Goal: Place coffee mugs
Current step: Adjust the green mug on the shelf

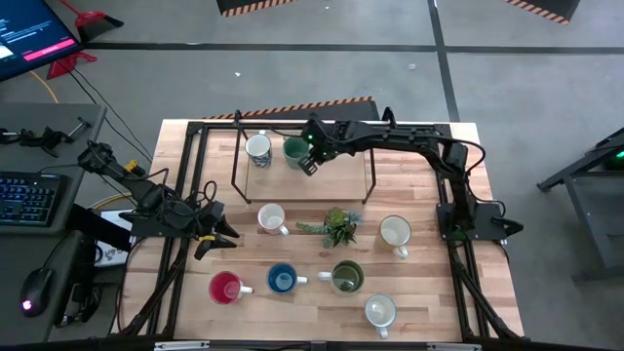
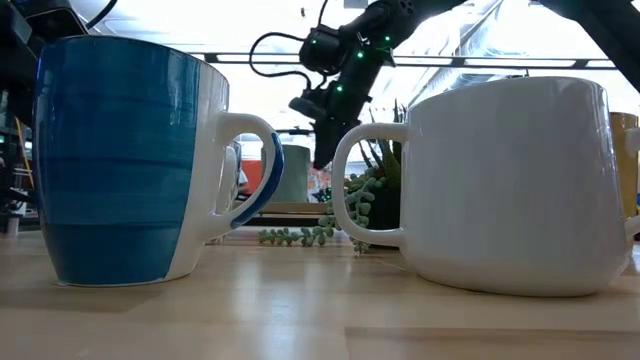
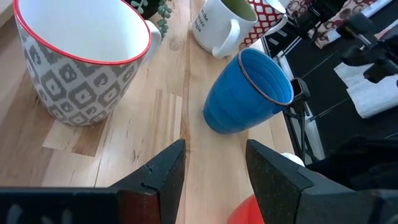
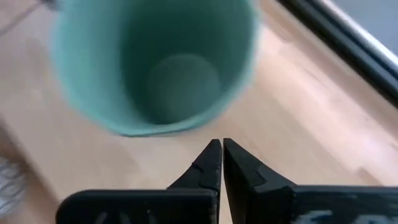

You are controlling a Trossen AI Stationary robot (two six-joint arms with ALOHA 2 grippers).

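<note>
A teal green mug (image 1: pixel 295 151) (image 4: pixel 155 68) stands upright on a raised wooden shelf (image 1: pixel 341 174) at the table's far side, next to a white mug (image 1: pixel 258 148). My right gripper (image 1: pixel 310 164) (image 4: pixel 222 152) hovers shut just beside the teal mug's rim, with a small gap showing. Lower on the table stand a patterned white mug (image 1: pixel 271 218) (image 3: pixel 81 56), a red mug (image 1: pixel 225 288), a blue mug (image 1: pixel 283 280) (image 3: pixel 249 93), an olive mug (image 1: pixel 347 278) and two white mugs (image 1: pixel 395 232) (image 1: pixel 379 311). My left gripper (image 1: pixel 219 234) (image 3: pixel 214 168) waits open near the left edge.
A small spiky green plant (image 1: pixel 336 226) sits mid-table between the mugs. The shelf's black frame (image 1: pixel 236 161) stands around the two far mugs. Bare wood lies to the right of the teal mug on the shelf. In the low view the blue mug (image 2: pixel 130 160) and a white mug (image 2: pixel 510 180) fill the foreground.
</note>
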